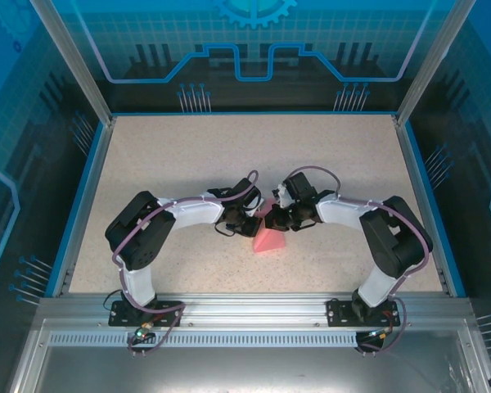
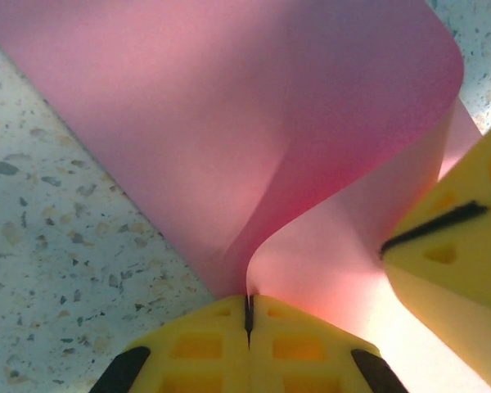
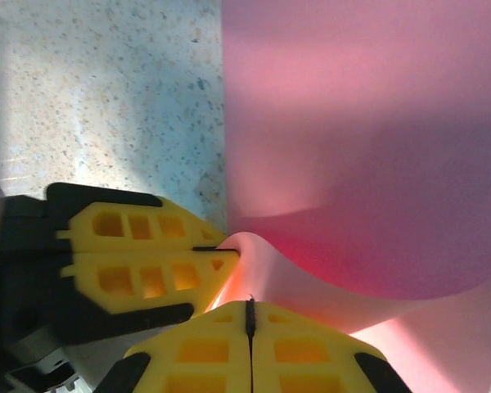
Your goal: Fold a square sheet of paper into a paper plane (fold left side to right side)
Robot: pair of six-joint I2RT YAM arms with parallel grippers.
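The square sheet of paper [image 1: 272, 242] is salmon pink and lies mid-table between my two grippers, with its near part lifted and curled. My left gripper [image 2: 248, 304] is shut, its yellow fingertips pinching a raised edge of the sheet [image 2: 229, 123]. From above, this left gripper [image 1: 247, 225] sits just left of the paper. My right gripper [image 3: 248, 309] is also shut on the curled edge of the sheet [image 3: 368, 123], close beside the left gripper's fingers [image 3: 147, 254]. In the top view the right gripper [image 1: 274, 219] meets the left one over the paper's middle.
The speckled beige table [image 1: 188, 155] has a blue rim and dark, blue-patterned walls on three sides. Both arms bend inward from their bases at the near edge, leaving open surface to the far, left and right sides.
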